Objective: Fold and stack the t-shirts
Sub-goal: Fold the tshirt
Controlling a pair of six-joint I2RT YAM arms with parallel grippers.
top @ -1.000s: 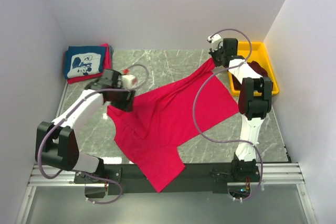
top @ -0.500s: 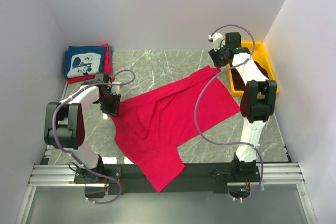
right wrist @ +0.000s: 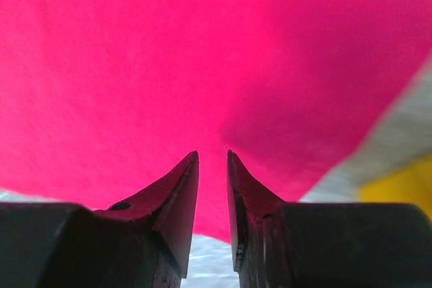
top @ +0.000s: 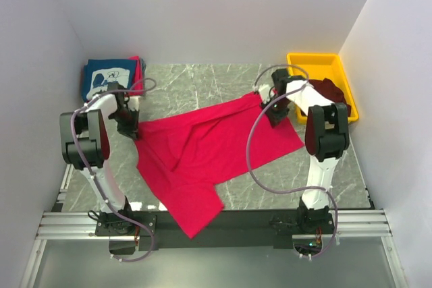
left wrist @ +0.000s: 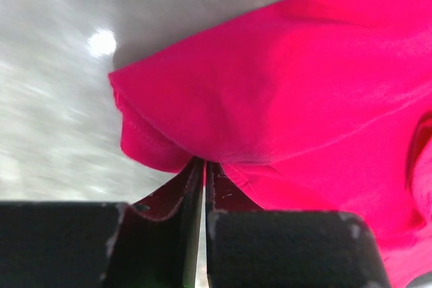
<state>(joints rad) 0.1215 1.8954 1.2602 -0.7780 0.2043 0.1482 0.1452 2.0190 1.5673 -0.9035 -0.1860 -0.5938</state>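
I judge the red t-shirt (top: 202,146) limp, light; left gripper (left wrist: 204,162) pinches its hem, right gripper (right wrist: 212,154) narrowly parted, empty; grip corners

The left gripper (top: 129,128) now sits further left, at the left edge of the red t-shirt (top: 202,156), and its jaws have narrowed onto a fold of cloth. The right gripper (top: 273,114) has come nearer, away from the yellow bin (top: 297,60) and onto the shirt's far right corner, with its jaws slightly apart. The shirt has shifted left.
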